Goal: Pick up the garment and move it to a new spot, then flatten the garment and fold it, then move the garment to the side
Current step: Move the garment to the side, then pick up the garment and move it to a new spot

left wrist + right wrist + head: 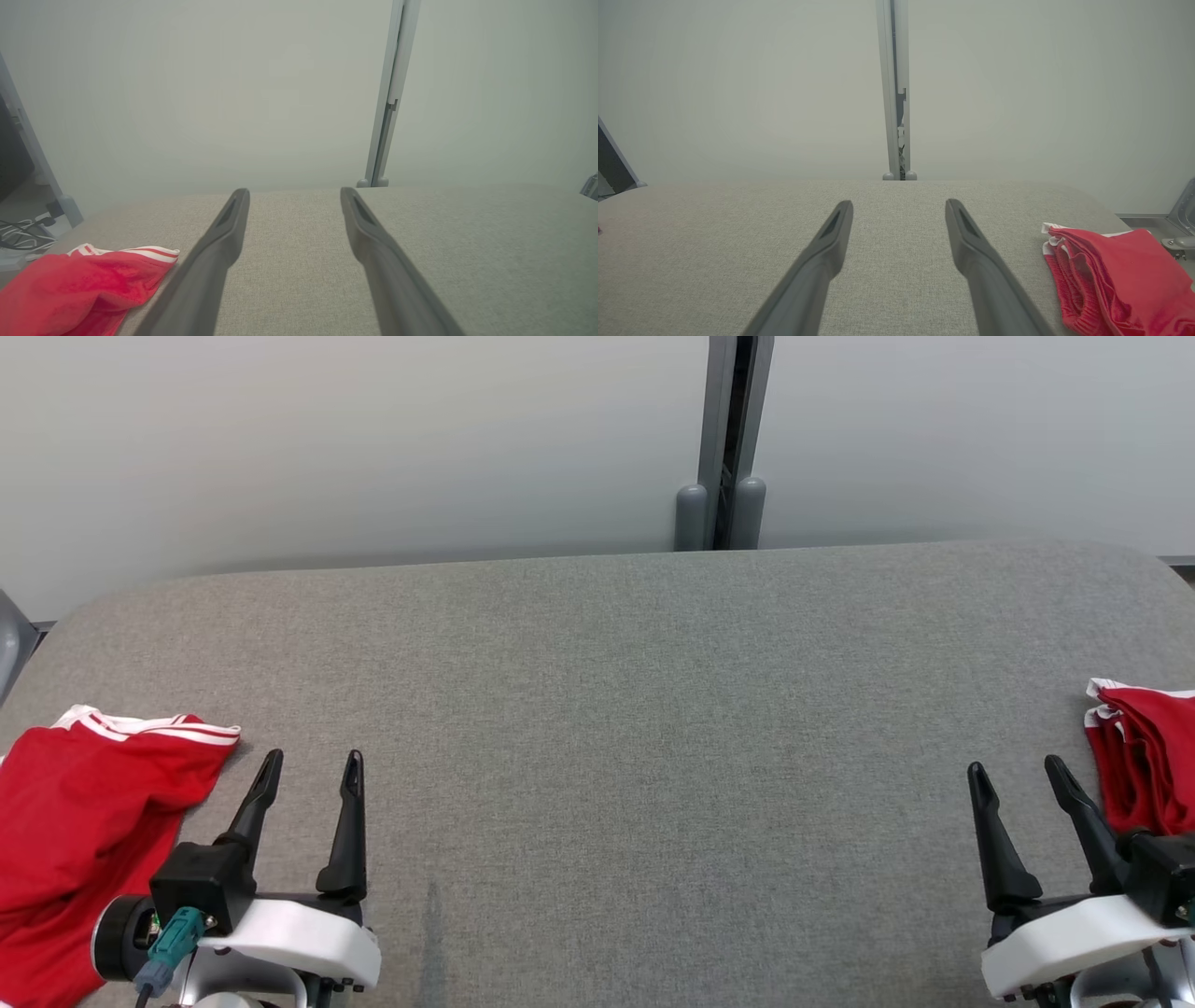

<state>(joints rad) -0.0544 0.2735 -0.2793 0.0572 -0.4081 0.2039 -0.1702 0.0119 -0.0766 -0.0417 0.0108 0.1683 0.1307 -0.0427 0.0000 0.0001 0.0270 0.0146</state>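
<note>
Grey table (597,709) ahead, and I count two red pieces: a rumpled garment (84,803) at its left edge, a folded pile (1144,756) at its right. Left gripper (313,761) and right gripper (1016,767), two in all, both spread wide and empty, so I reckon pickup, flattening, folding, setting aside all remain for the rumpled one.

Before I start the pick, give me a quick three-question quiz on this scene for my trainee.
1. True or false: the left gripper is shut on the crumpled red garment with white stripes.
2. What lies on the grey fabric-covered table beside the right gripper? A. blue towel B. red garment with white trim C. cardboard box
3. Fill in: the right gripper's jaws stand ___.
Key: 1 false; 2 B; 3 open.
</note>
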